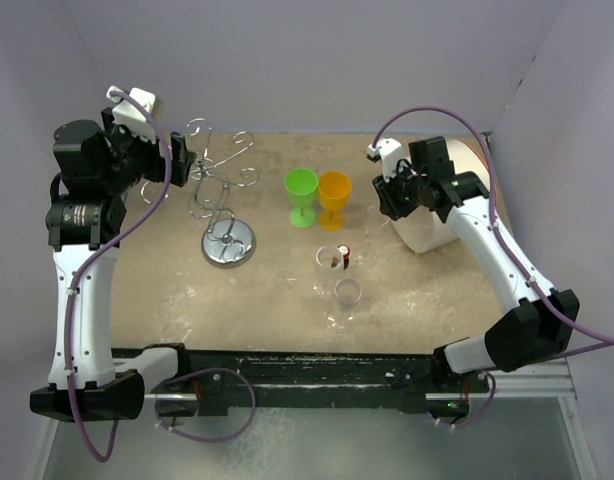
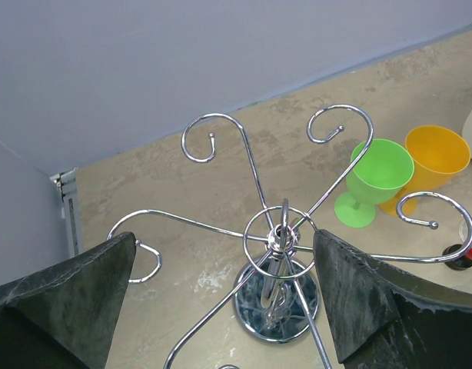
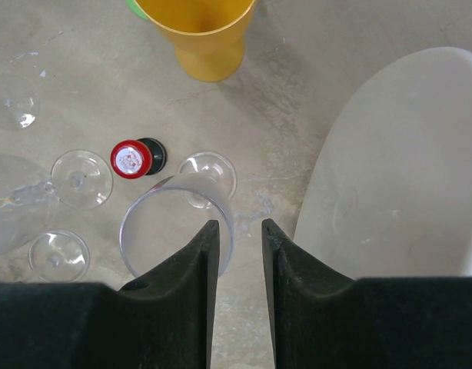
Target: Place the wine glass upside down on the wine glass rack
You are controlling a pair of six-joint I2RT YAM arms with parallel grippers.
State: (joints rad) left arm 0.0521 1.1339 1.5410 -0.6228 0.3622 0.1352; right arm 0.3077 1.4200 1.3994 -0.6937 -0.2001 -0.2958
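The right gripper [image 3: 240, 227] hung over a clear wine glass [image 3: 171, 231] that stood, upright as far as I could see, on the table [image 1: 137, 310]. A little red-capped stopper [image 3: 131, 157] lay to its left and the big white cylinder [image 3: 405, 169] to its right. The fingers were parted by only a narrow gap and held nothing. The right edge of the glass's rim lay just at the left finger, and I could not tell whether the rim wall sat inside the gap. The orange glass [image 3: 201, 31] and the green glass [image 2: 378, 173] stood farther back.

The wine glass rack [image 2: 278, 234] stood well apart to the left, with no glass on any curled arm that I could see. The left gripper [image 2: 221, 238] hovered above it, fingers spread wide, touching nothing.

I took the step in hand to be the pickup, with the task barely begun. To do it well, the right fingers would likely need to open wider, come down beside the bowl and close on the stem rather than the thin rim. That hold would let the glass be turned over and its foot slid into a curled arm. Clear glass looks slick, so a gentle squeeze and a straight lift, clear of the stopper and cylinder, seemed wise. The left fingers might steady the rack's post so it would not tip.
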